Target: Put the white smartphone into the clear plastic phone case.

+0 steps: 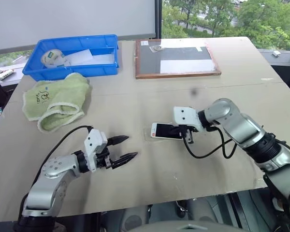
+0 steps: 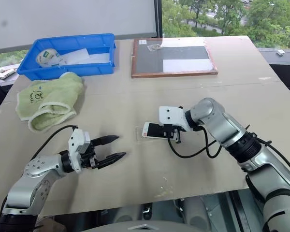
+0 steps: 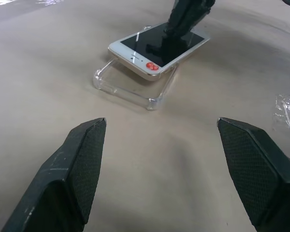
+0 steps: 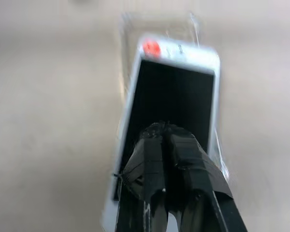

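The white smartphone (image 1: 162,130) lies screen up near the table's middle, with a red dot at its earpiece end. It rests skewed on top of the clear plastic phone case (image 3: 130,88), its near end riding above the case's rim rather than seated inside. My right gripper (image 4: 166,131) is shut, its two fingers together with their tips on the black screen. My left gripper (image 1: 132,147) hovers low over the table to the left of the phone, pointing toward it, open and holding nothing.
A blue bin (image 1: 106,67) with a tape roll and papers sits at the back left, a green towel (image 1: 55,104) in front of it. A framed dark board (image 1: 176,60) lies at the back centre. A scrap of clear wrap (image 3: 287,110) lies near the case.
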Robot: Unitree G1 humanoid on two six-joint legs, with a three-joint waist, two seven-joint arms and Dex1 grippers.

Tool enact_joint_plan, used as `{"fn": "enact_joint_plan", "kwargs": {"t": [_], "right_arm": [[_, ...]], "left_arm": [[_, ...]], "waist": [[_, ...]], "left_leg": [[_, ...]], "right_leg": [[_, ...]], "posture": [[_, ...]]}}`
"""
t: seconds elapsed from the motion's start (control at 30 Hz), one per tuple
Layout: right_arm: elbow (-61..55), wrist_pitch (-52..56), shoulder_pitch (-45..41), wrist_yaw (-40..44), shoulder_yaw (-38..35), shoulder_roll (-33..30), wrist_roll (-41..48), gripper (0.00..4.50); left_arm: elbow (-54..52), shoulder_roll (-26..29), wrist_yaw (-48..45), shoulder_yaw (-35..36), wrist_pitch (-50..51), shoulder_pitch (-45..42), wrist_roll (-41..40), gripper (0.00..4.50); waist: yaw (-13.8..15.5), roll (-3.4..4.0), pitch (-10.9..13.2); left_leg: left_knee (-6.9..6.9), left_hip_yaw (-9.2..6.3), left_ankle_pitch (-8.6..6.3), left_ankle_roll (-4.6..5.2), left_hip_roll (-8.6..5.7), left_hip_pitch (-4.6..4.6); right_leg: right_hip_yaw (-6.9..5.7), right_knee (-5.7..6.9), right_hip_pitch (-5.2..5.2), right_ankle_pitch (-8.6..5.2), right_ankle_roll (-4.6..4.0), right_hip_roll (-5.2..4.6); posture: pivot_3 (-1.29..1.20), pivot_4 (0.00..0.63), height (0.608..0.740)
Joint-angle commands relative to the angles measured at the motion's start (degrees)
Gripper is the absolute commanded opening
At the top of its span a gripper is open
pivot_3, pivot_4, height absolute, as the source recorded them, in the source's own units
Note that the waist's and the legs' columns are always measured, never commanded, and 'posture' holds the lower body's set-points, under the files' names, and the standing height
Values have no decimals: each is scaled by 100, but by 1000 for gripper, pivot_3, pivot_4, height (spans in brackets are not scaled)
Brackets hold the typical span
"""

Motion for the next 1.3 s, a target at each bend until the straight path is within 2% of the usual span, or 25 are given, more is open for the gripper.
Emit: {"fn": "enact_joint_plan", "kwargs": {"t": [0.03, 0.13, 0.77, 0.9, 0.93, 1.23, 1.3], "right_arm": [[-284, 315, -82, -9, -452, -14, 211, 1880], [-376, 554, 0, -152, -457, -11, 153, 3219], [-342, 1106, 160, -285, 3, -33, -298, 3219], [-365, 1111, 125, -321, -43, 5, -319, 4421], [-371, 1122, 123, -342, -51, 18, -333, 4480], [-238, 1141, 175, -350, 17, 48, -395, 4480], [-196, 1105, 196, -345, 38, 46, -412, 3950]], "left_arm": [[-214, 29, 22, 83, -65, 50, -89, 3798], [-204, 24, 23, 57, -58, 16, -96, 3798], [-158, 68, -51, -31, -32, -72, -84, 3798], [-162, 65, -55, -33, -53, -42, -78, 3798], [-159, 65, -58, -36, -63, -34, -72, 3798], [-231, 45, -19, -133, -69, -3, -57, 3798], [-228, 61, -29, -139, -77, 0, -63, 3798]], "waist": [[2, 0, 0], [-7, 0, 0], [-10, 1, -3], [-9, 1, -3], [-9, 1, -2], [-10, 1, -3], [-11, 1, -3]], "left_leg": [[0, 0, 0, 0, 0, 0], [0, 1, 0, 0, 0, 0], [0, 2, 0, 0, -1, 6], [0, 2, 0, 0, -1, 7], [0, 1, 0, 0, -1, 5], [0, 2, 0, 0, -1, 4], [0, 2, 0, 0, -1, 5]], "right_leg": [[0, 0, 0, 5, -8, 0], [0, 0, 0, 5, -9, -1], [0, 2, 2, -4, 7, 1], [0, 4, 2, -4, 7, 1], [0, 4, 1, -2, 4, 1], [0, 4, 1, 0, 1, 1], [0, 4, 1, -3, 6, 2]], "posture": [[0, 150, 740], [0, 150, 740], [0, 150, 740], [0, 150, 740], [0, 150, 740], [0, 150, 740], [0, 150, 740]]}}
